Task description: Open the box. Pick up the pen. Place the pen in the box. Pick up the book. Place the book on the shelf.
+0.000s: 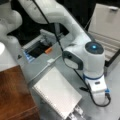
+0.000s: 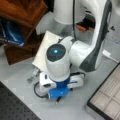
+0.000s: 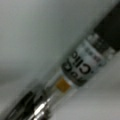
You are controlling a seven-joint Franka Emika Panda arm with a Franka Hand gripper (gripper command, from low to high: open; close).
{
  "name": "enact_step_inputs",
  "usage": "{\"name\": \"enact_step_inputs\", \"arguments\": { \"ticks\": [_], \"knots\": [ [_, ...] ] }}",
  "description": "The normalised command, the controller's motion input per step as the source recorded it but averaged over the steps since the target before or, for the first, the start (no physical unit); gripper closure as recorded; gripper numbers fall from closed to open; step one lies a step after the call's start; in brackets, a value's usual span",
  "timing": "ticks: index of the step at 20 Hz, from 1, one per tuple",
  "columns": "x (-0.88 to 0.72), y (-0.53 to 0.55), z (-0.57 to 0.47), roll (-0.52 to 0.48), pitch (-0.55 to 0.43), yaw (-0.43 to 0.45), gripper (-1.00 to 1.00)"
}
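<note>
The grey table (image 1: 55,65) fills both front views, and the white arm (image 1: 75,30) bends low over it, its wrist pointing down at the surface. The gripper (image 2: 58,99) is buried under the arm's own blue-and-white wrist block in a front view; whether its fingers are apart or together on anything cannot be told. The box (image 2: 106,96) is cut off at a front view's right edge, lid up, its beige compartments showing; in a front view only its raised lid and rim (image 1: 106,27) appear at the top right. The book (image 1: 56,92) lies flat on the table beside the shelf (image 1: 15,97), partly hidden by the arm where it shows again (image 2: 46,46). The reddish-brown shelf is cropped at the lower left corner there, and at the top left (image 2: 23,11) here. The pen (image 3: 75,72) fills the wrist view slantwise, very close, lying against the pale table, its black end at upper right, its printed label blurred.
</note>
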Motion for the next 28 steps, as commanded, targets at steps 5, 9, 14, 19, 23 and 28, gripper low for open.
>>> {"name": "enact_step_inputs", "arguments": {
  "ticks": [5,9,14,19,23,28],
  "knots": [
    [0.19,0.13,0.04,-0.15,0.05,-0.025,-1.0],
    [0.17,0.14,-0.02,-0.163,0.033,-0.016,1.0],
    [0.15,0.13,-0.1,-0.165,0.016,-0.003,1.0],
    [0.06,0.1,-0.18,-0.197,0.008,0.038,1.0],
    [-0.1,0.15,-0.24,-0.203,0.042,0.066,1.0],
    [-0.18,0.21,-0.24,-0.187,0.066,0.064,1.0]
  ]
}}
